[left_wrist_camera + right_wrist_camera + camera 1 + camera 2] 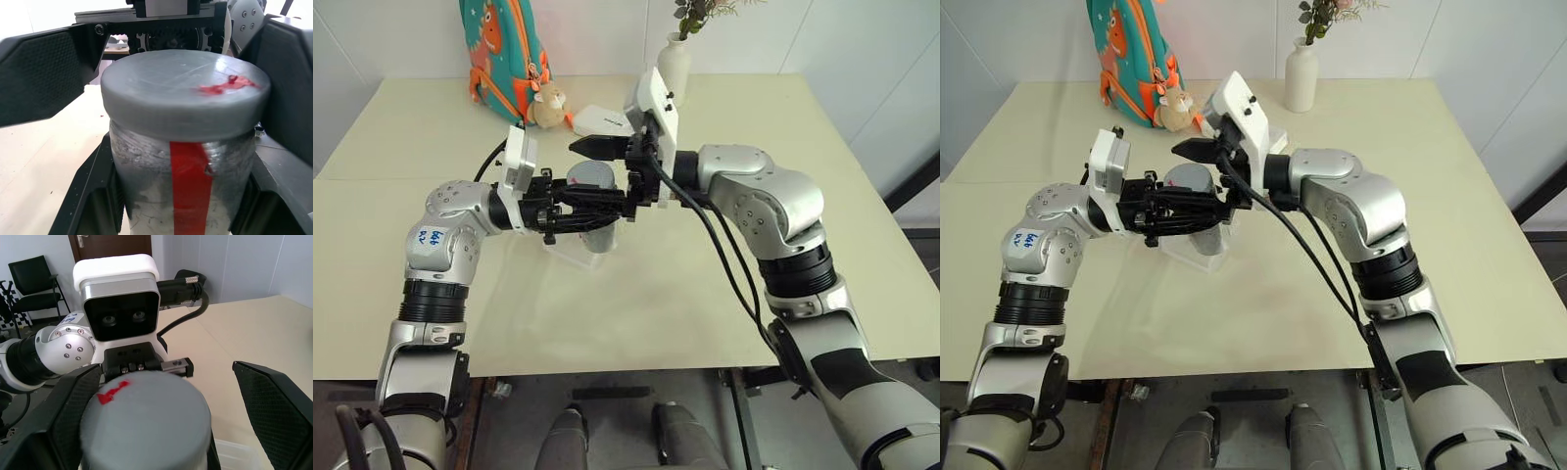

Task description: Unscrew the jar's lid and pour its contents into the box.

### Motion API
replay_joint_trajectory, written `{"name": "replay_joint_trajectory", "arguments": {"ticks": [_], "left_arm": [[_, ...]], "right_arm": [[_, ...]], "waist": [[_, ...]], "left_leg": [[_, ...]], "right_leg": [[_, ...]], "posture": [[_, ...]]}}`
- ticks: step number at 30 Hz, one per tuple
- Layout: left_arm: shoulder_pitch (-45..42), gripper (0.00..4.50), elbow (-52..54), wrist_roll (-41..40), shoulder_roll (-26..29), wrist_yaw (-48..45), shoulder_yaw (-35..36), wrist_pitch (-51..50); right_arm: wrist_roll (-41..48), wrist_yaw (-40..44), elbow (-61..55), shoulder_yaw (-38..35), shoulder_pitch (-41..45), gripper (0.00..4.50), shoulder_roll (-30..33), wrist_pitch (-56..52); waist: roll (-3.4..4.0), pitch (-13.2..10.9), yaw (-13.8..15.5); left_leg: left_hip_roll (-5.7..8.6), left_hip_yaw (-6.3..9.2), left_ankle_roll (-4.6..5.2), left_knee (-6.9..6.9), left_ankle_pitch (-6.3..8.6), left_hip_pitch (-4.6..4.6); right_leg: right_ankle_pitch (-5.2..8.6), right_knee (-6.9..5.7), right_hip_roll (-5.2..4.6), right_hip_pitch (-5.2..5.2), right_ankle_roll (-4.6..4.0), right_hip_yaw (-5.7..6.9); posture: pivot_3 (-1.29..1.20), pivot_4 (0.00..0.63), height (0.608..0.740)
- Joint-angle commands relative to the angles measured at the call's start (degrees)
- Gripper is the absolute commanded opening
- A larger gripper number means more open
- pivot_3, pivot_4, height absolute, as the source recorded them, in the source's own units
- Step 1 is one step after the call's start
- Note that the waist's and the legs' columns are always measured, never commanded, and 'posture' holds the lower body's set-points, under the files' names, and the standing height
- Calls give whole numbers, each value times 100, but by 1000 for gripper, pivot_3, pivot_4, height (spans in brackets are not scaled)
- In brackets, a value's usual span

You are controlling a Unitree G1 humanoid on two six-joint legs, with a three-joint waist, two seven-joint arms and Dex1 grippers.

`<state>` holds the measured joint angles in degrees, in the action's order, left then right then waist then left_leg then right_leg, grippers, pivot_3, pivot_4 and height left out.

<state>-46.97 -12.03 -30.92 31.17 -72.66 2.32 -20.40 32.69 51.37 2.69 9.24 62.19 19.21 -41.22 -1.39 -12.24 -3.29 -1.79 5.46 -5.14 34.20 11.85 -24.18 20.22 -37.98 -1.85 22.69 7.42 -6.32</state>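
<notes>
With the left tool [607, 204] clamped on the small clear cylindrical jar [597, 230] above the counter's [636, 304] centre, the wide-open right tool [161, 396], fingers at three and nine o'clock, should centre on the round grey lid [146, 426] before closing.

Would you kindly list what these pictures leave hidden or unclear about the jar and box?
- Contents: the jar wall looks cloudy in the left wrist view; nothing inside is discernible.
- Box: largely covered by the left gripper in the eye views.
- Lid threads: covered by the lid itself.
</notes>
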Motion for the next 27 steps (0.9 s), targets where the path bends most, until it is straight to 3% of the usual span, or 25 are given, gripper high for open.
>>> {"name": "replay_joint_trajectory", "arguments": {"ticks": [1, 12, 19, 27], "left_arm": [[-32, 2134, 239, -85, 39, -199, 68, 169], [-21, 2134, 217, -68, 69, -229, 107, 214], [-60, 2134, 174, -38, 71, -221, 75, 199], [-107, 2134, 140, -33, 39, -235, 29, 175]], "right_arm": [[96, 28, 37, -845, -79, 4471, 513, 186], [384, 498, 31, -1356, -279, 4471, 1028, 299], [725, 144, -774, -1033, -310, 4471, 369, -51], [205, -365, -788, -270, -164, 4471, -203, -142]], "waist": [[0, 0, -1], [2, -1, -53], [3, -1, -107], [3, -1, -109]], "left_leg": [[0, 0, 0, 0, 0, 0], [0, -5, 0, -1, 0, 2], [-1, -2, 0, -1, 0, 2], [0, 2, -5, 2, -3, 2]], "right_leg": [[0, 0, 0, 0, 0, 0], [0, -1, 1, -1, 0, -4], [0, -2, 1, -1, 0, -2], [0, -9, 1, -1, 0, -1]], "posture": [[0, 150, 740], [0, 150, 740], [0, 150, 740], [0, 150, 740]]}}
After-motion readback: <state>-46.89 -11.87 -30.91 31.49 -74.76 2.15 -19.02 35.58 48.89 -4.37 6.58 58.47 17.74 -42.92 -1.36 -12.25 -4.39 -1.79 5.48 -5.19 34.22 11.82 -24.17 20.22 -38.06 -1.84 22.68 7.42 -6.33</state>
